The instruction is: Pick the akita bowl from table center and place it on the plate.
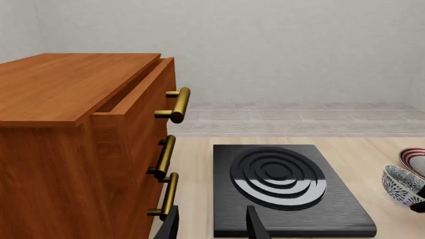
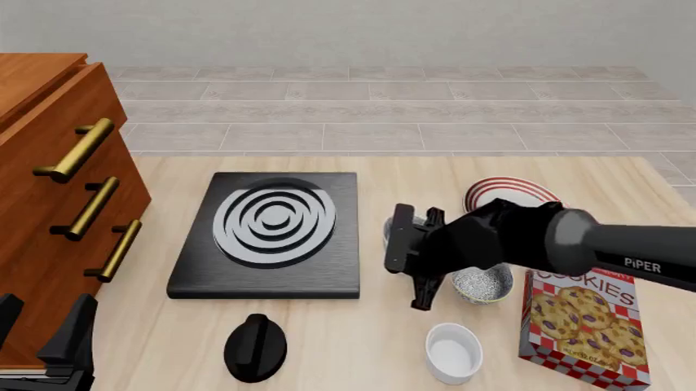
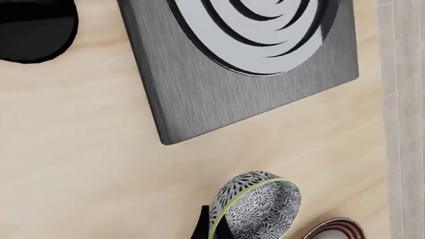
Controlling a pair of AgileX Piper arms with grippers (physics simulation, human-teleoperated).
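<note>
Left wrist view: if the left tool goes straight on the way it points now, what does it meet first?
Probably the black square stove with white rings, which lies directly beyond the left tool. The brown wooden drawer cabinet with brass handles stands just beside that line. Depth is unclear, so clearance there is uncertain.

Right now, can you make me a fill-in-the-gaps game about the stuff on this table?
1. The wooden dresser has ___ brass handles.
2. The plate is white with dark ___ stripes around its rim.
3. The big word on top of the box near the table's right edge is ___.

Missing words: three; red; COOKIES.
</note>
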